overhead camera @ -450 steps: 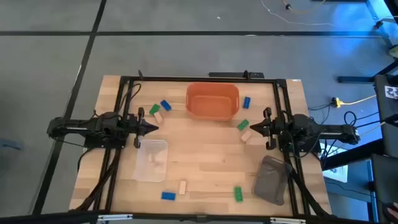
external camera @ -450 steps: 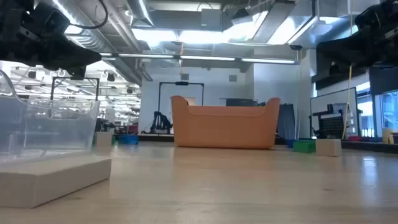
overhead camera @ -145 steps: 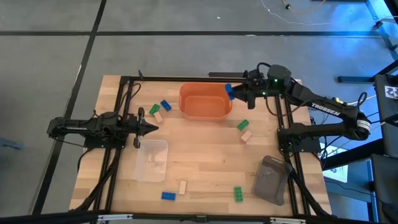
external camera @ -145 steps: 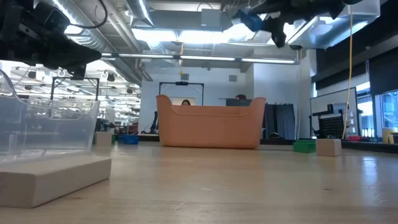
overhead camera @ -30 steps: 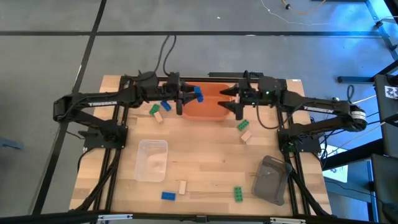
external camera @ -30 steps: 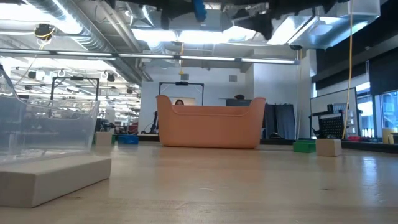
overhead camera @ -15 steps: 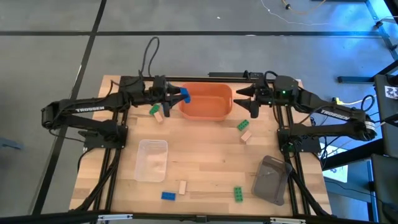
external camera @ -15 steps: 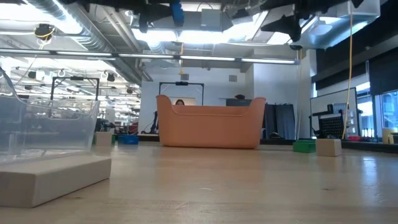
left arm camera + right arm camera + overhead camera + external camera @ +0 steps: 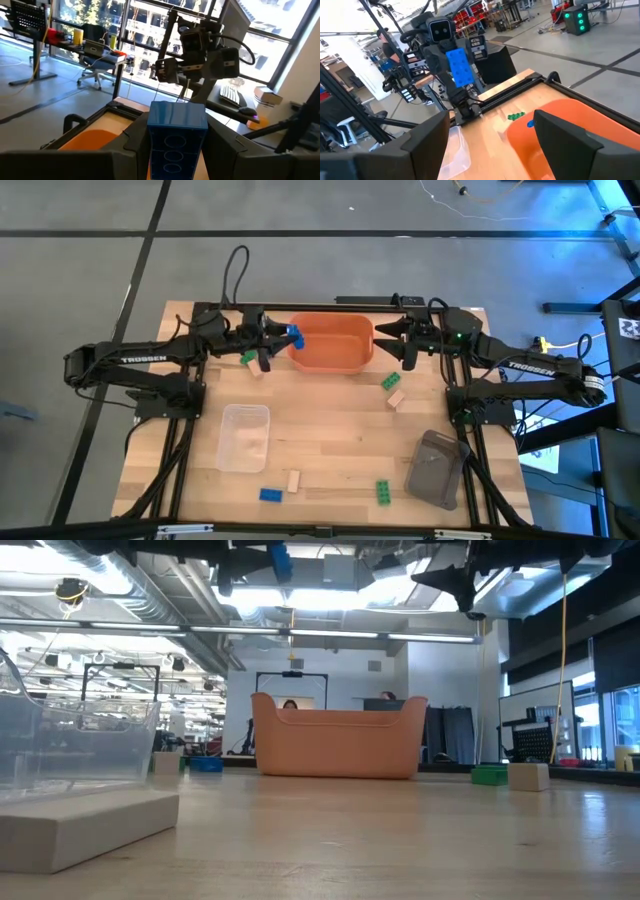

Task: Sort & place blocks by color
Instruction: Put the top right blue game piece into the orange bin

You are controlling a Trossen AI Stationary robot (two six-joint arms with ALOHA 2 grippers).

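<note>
My left gripper (image 9: pixel 284 336) hangs high over the left rim of the orange bin (image 9: pixel 335 345), shut on a blue block (image 9: pixel 294 334). My right gripper (image 9: pixel 392 343) hovers open beside the bin's right rim with nothing between its fingers. No block lies inside the bin. A green block (image 9: pixel 247 356) and a tan block (image 9: pixel 256 367) lie flat on the table left of the bin. Another green block (image 9: pixel 390 380) and tan block (image 9: pixel 397 397) lie to its right. Near the front edge lie a blue block (image 9: pixel 270 494), a tan block (image 9: pixel 294 480) and a green block (image 9: pixel 382 491). My left gripper pinches the blue block by its two long sides (image 9: pixel 152 137) between its two fingers (image 9: pixel 134 142). The fingers reach about level from the table's left side. The block's hollow underside (image 9: pixel 174 150) faces the wrist camera. It is lifted clear, high above the bin and the table.
A clear tray (image 9: pixel 245 437) stands on the table's left half and a grey tray (image 9: pixel 437 467) at the front right. A black frame (image 9: pixel 320 307) runs along the table's far edge and sides. Bare wood lies in the middle of the table, in front of the bin.
My left gripper has drawn back toward the table's left edge, from above the bin's inside to above its left rim, with the blue block still in its hold. My right gripper has drawn back toward the table's right edge, off the bin, still open.
</note>
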